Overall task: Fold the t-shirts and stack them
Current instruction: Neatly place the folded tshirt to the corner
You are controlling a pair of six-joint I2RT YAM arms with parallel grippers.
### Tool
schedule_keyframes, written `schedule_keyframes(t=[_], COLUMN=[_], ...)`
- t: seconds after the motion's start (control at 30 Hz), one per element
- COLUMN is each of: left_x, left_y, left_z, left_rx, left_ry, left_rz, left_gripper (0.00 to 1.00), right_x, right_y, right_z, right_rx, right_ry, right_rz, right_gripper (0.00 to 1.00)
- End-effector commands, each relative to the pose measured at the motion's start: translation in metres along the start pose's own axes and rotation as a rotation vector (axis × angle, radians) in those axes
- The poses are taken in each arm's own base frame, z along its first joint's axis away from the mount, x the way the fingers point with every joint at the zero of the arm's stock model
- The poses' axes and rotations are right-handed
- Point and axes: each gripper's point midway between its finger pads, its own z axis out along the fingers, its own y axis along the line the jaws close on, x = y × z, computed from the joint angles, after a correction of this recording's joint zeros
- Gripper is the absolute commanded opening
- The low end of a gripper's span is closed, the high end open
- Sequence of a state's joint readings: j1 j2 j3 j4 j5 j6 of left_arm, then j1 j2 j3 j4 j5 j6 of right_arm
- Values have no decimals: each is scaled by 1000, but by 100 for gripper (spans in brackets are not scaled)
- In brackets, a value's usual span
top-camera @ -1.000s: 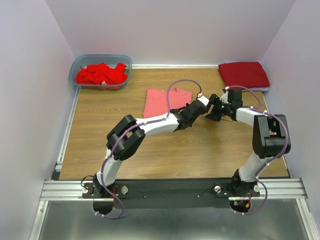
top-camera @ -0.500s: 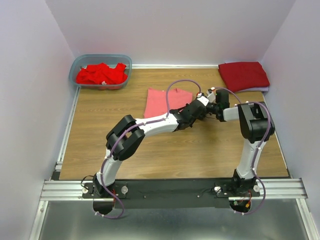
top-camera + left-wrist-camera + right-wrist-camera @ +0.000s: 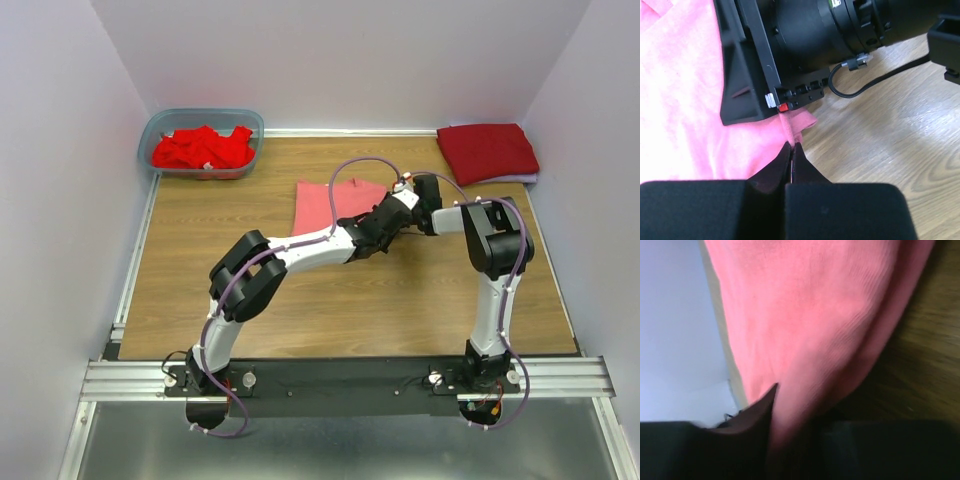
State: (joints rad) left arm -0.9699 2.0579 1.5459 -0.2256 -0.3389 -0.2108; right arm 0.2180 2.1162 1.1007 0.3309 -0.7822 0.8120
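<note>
Tabletop (image 3: 400, 300) holds pink t-shirt (image 3: 322, 205) pinched by left gripper (image 3: 791, 146).

**Tub, table and frame**

A translucent blue-grey plastic tub (image 3: 157, 131) sits in the far left corner of a wooden table (image 3: 400, 300), against the back wall (image 3: 340, 60). Plain pale walls close in the table at the back and on both sides. A metal rail (image 3: 340, 376) runs across the near edge, and another (image 3: 133, 265) runs along the left side. Below the near rail lies a grey metal sheet (image 3: 340, 450).
</note>
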Motion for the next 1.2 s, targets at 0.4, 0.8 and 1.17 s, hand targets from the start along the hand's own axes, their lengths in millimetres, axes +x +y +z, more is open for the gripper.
schedule_keyframes(t=[0.4,0.8,1.17], left_x=[-37,-32,75], left_y=[23,189,248], left_z=[-45,-131,-172], left_rx=[61,-121,-374], left_ry=[-98,-160,-174], left_rz=[-103,-286,-441], left_gripper=[55,56,95], right_x=[-19,-138,-269], right_y=[-25,-28,-10], right_z=[-27,-102,-195], right_rx=[332,750,1290], right_ry=[74,-42,-323], right_rz=[-343,-731,-897], right_gripper=[0,0,0])
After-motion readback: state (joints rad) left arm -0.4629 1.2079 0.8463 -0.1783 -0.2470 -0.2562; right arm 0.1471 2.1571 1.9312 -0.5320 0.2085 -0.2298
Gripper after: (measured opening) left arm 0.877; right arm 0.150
